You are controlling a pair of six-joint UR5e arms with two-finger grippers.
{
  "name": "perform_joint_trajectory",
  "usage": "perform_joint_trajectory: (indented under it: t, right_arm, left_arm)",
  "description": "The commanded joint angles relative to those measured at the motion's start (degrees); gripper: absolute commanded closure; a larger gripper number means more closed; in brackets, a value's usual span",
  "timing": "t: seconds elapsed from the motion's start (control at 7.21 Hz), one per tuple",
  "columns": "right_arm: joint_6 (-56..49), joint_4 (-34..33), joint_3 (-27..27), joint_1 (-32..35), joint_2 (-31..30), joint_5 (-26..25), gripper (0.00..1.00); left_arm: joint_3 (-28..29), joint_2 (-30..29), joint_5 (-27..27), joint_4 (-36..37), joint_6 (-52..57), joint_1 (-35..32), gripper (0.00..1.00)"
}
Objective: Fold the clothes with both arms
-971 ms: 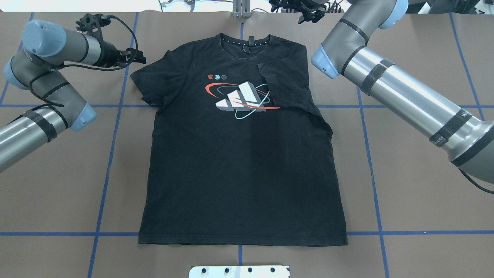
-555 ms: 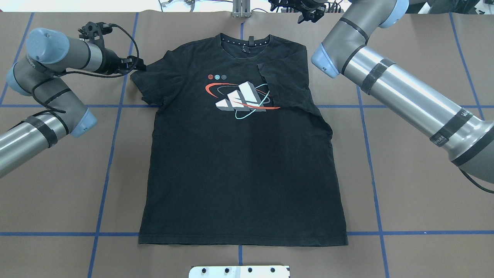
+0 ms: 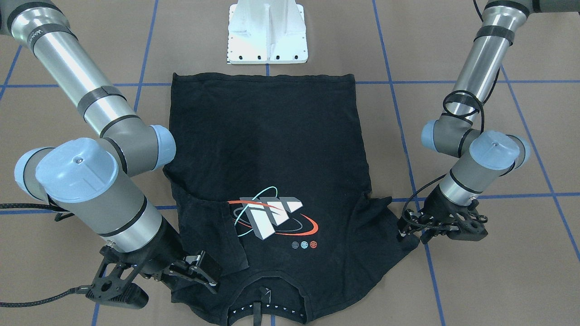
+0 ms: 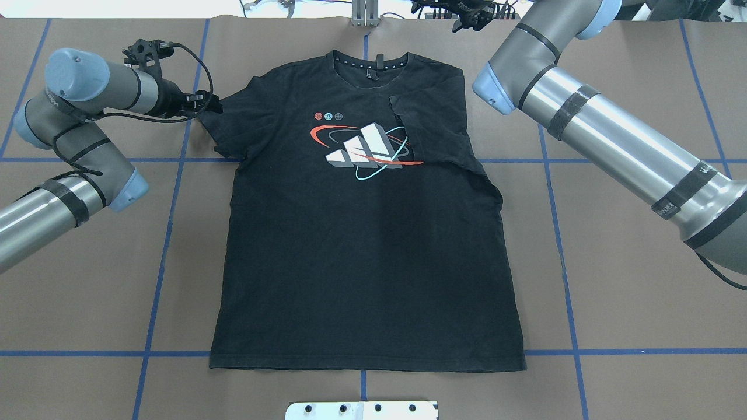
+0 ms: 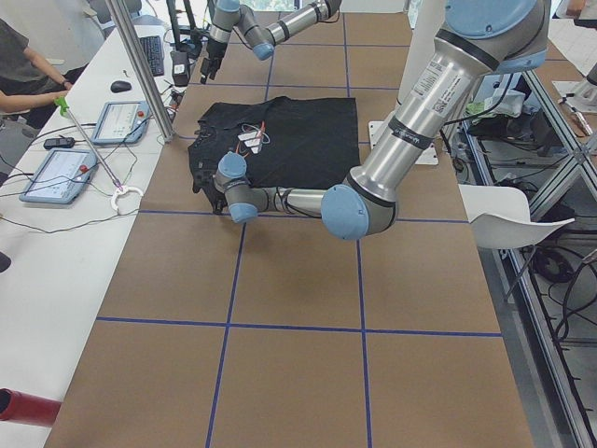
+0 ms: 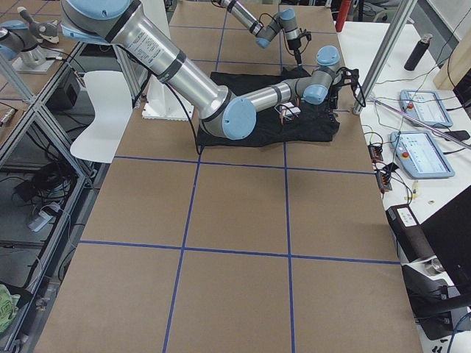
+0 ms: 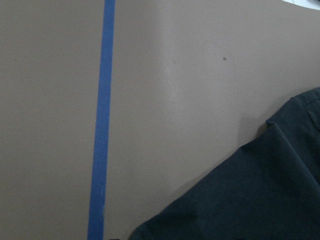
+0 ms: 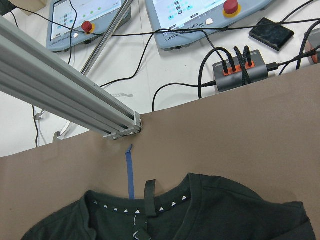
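The black T-shirt (image 4: 367, 251) lies flat on the brown table, logo (image 4: 362, 149) up and collar (image 4: 370, 61) at the far edge. The sleeve on my right (image 4: 437, 131) is folded in over the chest. The sleeve on my left (image 4: 233, 122) lies spread out. My left gripper (image 4: 211, 104) is low at that sleeve's outer edge, jaws apart; in the front view (image 3: 410, 228) it is at the sleeve's tip. The left wrist view shows only cloth (image 7: 270, 190) and table. My right gripper (image 3: 204, 271) hangs open and empty above the shoulder near the collar (image 8: 150, 205).
A white base plate (image 4: 362, 410) sits at the near edge by the shirt's hem. An aluminium post (image 4: 365, 11) stands at the far edge behind the collar. Beyond it lie control pendants (image 8: 200, 15) and cables. Blue tape lines (image 4: 169, 233) grid the table.
My left gripper has moved down a little at the edge of the spread sleeve. My right arm has shifted slightly. The shirt has not moved.
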Motion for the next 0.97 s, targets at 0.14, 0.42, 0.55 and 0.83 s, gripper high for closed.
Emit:
perform_joint_trajectory:
  t: [0.14, 0.42, 0.55, 0.83]
  right_arm:
    - [0.0, 0.0, 0.0, 0.0, 0.0, 0.0, 0.0]
    - [0.0, 0.0, 0.0, 0.0, 0.0, 0.0, 0.0]
    - [0.0, 0.0, 0.0, 0.0, -0.1, 0.0, 0.0]
    - [0.0, 0.0, 0.0, 0.2, -0.1, 0.0, 0.0]
  left_arm:
    - [0.4, 0.0, 0.0, 0.0, 0.0, -0.3, 0.26]
    - [0.4, 0.0, 0.0, 0.1, 0.0, -0.2, 0.32]
    - [0.4, 0.0, -0.1, 0.1, 0.0, -0.2, 0.36]
    - [0.4, 0.0, -0.1, 0.1, 0.1, -0.1, 0.41]
